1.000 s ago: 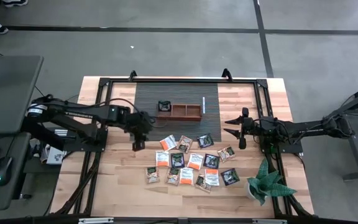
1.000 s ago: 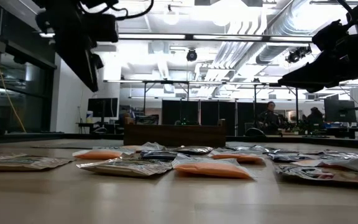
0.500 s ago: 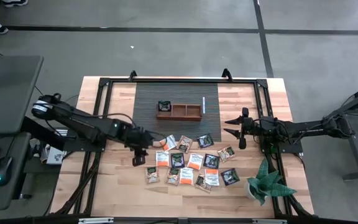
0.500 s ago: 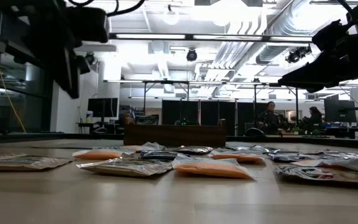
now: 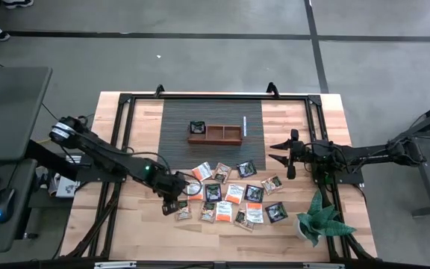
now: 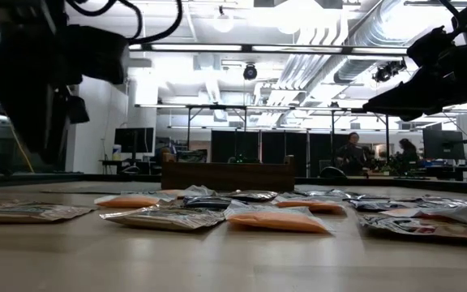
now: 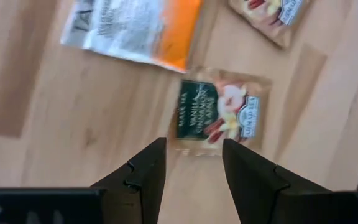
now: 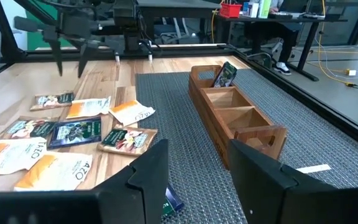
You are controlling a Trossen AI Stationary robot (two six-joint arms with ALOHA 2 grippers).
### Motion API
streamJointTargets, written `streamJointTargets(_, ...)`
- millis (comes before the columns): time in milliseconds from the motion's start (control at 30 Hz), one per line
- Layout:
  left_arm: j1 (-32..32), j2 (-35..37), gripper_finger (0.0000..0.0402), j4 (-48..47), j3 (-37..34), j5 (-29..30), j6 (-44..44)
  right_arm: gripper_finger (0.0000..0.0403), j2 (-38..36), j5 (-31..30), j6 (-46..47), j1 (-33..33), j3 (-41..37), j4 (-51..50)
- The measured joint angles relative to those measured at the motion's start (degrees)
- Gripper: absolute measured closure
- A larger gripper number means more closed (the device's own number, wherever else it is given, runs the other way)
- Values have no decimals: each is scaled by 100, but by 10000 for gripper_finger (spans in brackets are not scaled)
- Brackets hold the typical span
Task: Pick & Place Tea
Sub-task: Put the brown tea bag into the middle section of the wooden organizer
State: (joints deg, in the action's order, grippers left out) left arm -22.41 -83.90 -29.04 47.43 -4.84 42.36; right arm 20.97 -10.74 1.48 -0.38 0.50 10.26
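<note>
Left gripper (image 5: 172,207) hovers open and empty over a beige tea sachet (image 7: 219,111) at the lower-left edge of the sachet cluster on the surface (image 5: 110,224); should centre, drop straight, pinch one sachet only; right gripper (image 5: 279,158) waits open at right.

In the left wrist view we see a beige sachet (image 7: 273,17) cut off by the frame edge. From the low view, the wooden tray (image 6: 229,174) hides its compartments, and the left arm is a dark blur.
</note>
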Motion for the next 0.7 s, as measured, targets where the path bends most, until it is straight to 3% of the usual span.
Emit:
streamJointTargets(467,-213,-789,247,-147,398,92,60,243,-1,0,1,0,-1,-10)
streamJointTargets(700,-273,-1020,247,-114,433,427,-15,242,0,-2,0,0,1,-9)
